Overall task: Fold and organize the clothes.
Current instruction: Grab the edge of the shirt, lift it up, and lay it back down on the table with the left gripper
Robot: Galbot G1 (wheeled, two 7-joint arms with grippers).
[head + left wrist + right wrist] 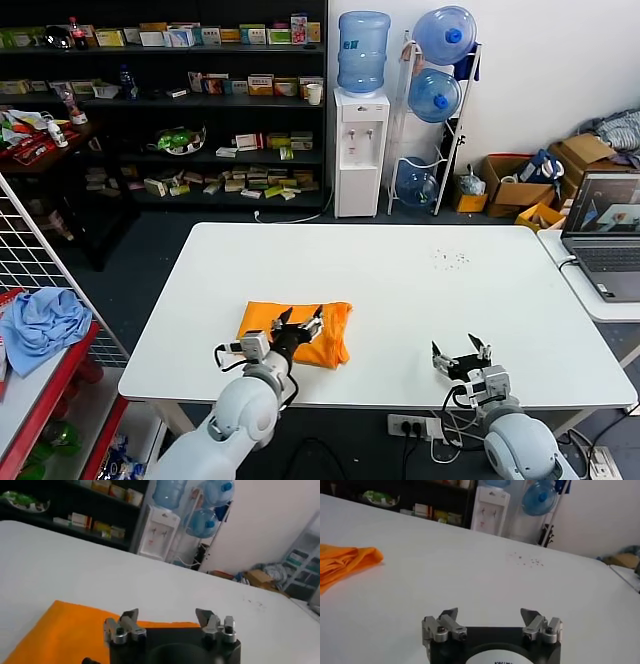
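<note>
Both arms wear smooth, rounded white-grey shells that narrow toward black wrist housings. The left gripper point(300, 321) carries two pointed, dark metal fingers point(129, 619) bolted to silver blocks with dark round screw heads. The right gripper point(460, 352) has the same build: silver finger mounts point(441, 628) on a black body, with a white round plate bearing dark lettering at six o'clock. Thin black cables loop beside each wrist.
</note>
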